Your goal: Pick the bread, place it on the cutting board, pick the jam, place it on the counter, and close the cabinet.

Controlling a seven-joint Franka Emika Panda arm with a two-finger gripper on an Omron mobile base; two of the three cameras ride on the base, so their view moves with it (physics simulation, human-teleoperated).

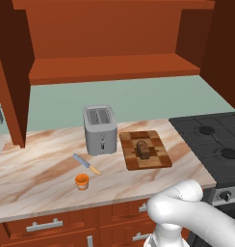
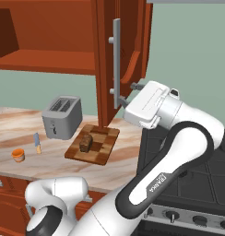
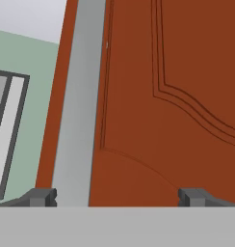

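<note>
Gripper (image 3: 117, 197) jaws wide, holding nothing, facing open cabinet (image 2: 128, 41) door by grey bar handle (image 3: 78, 111). Bread (image 1: 143, 148) on cutting board (image 1: 160, 157). Jam (image 1: 82, 181) on counter (image 1: 37, 169).

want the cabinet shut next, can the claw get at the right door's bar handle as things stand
Probably yes: the open claw already faces the right cabinet door, the grey bar handle stands between its fingertips, and nothing blocks the way.

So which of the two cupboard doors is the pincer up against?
The right door, the one swung open beside the stove. The open pincer faces its grey handle; the left door hangs far off.
</note>
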